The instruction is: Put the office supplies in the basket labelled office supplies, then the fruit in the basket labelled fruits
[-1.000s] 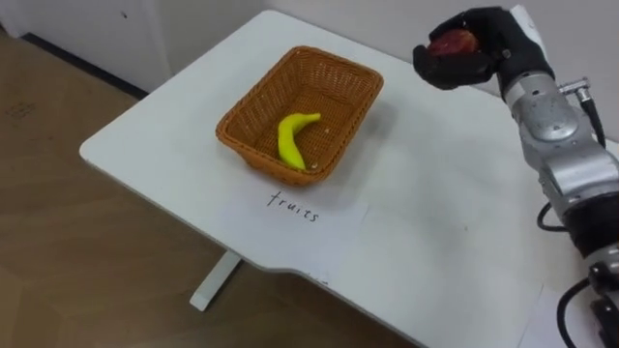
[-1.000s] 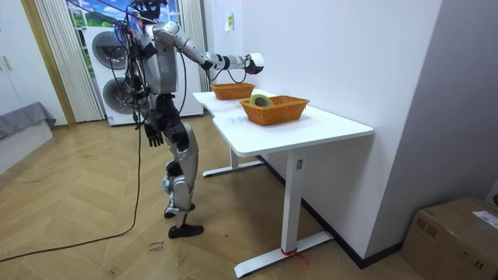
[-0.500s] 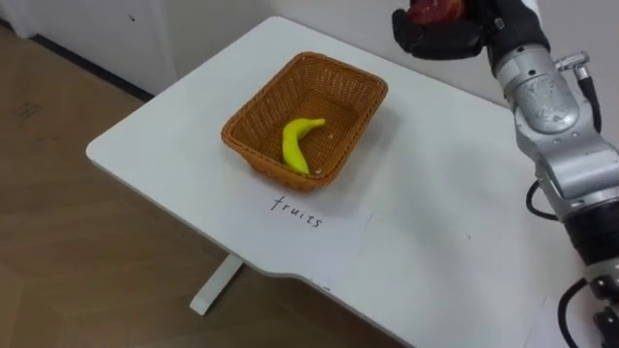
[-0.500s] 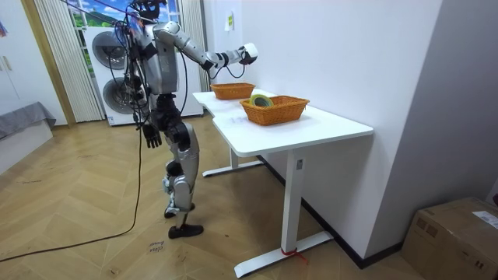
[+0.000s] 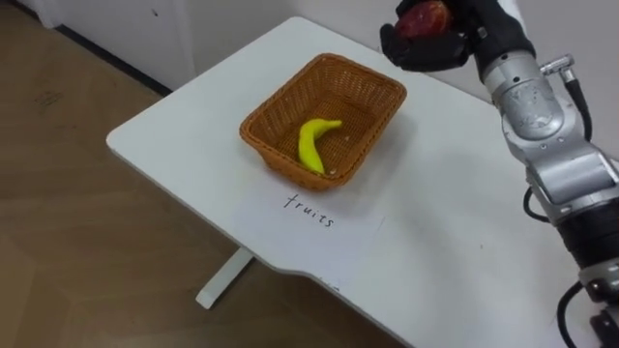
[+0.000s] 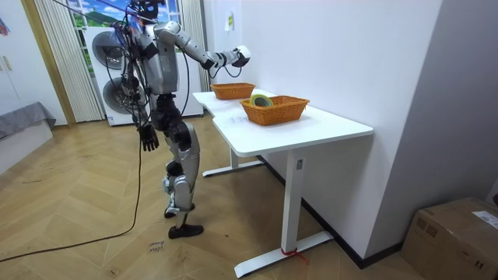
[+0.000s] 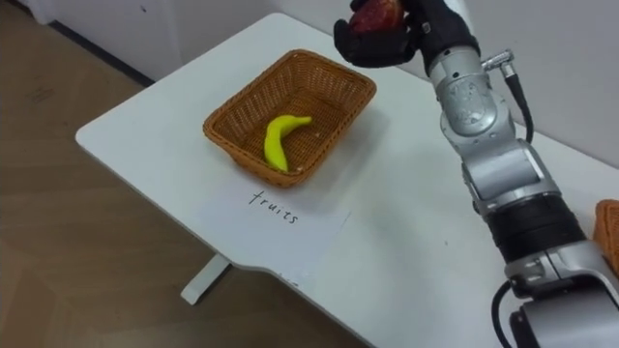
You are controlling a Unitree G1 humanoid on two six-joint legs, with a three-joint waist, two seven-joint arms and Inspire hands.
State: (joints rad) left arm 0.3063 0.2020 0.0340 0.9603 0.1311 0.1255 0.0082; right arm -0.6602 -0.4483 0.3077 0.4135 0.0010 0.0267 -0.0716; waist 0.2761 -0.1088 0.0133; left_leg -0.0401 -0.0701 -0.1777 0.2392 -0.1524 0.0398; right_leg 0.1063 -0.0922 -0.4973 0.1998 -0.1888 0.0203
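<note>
My right hand (image 5: 437,41) (image 7: 387,39) is raised above the far right corner of the fruit basket (image 5: 279,108) (image 7: 232,114), its fingers curled round a red apple (image 5: 424,16) (image 7: 373,14). The wicker basket stands on the white table (image 5: 193,116) and holds a yellow banana (image 5: 314,143) (image 7: 280,138). A paper label (image 5: 311,210) lies in front of it. In the room view I stand at the table's end with the right hand (image 6: 240,54) out over the far basket (image 6: 233,91). My left hand (image 6: 148,138) hangs at my side.
A second wicker basket (image 6: 275,110) with rolls of tape (image 6: 263,99) stands nearer the room view's right on the table; its edge (image 7: 611,237) shows at the right. The table's near edge drops to wooden floor (image 5: 77,242). A white wall runs behind the table.
My right hand has carried the apple up and to the left, from over the bare table to above the basket's far corner. The camera has shifted slightly.
</note>
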